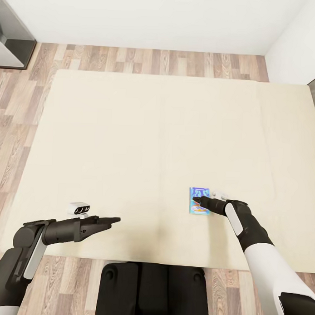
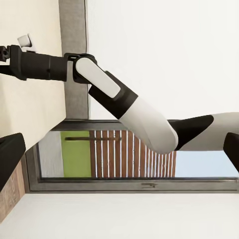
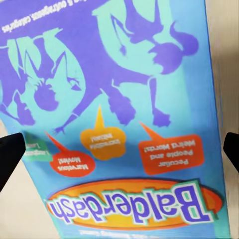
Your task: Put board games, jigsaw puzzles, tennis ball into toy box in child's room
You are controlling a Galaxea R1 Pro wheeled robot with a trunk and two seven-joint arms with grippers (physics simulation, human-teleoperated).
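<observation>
well, from the head view the bed [image 1: 144, 143] spreads its plain cream mattress across the wood-plank floor [image 1: 23, 107], white wall [image 1: 148, 18] beyond its far edge. a small blue board game [image 1: 197, 200] lies flat on the mattress, toward the near edge and to the right of the bed's middle. the right gripper [image 1: 202, 204] sits over the box's right half, dark fingers on top of it; from this angle i cannot tell whether they are spread or pinched. the left gripper [image 1: 114, 219] hangs above the near-left part of the bed, well apart from the box, its fingers spread wide apart with nothing between them.

from the left wrist view, the right arm [image 2: 124, 104] reaches across in black and white, with a grey-framed window [image 2: 134, 186] behind it beside the bed.

from the right wrist view, the blue box lid [image 3: 119, 114] reads "balderdash", purple figures and orange speech bubbles printed on it. the two dark fingertips [image 3: 10, 154] stand wide apart, one at each side of the box, cream mattress showing past its edges.
</observation>
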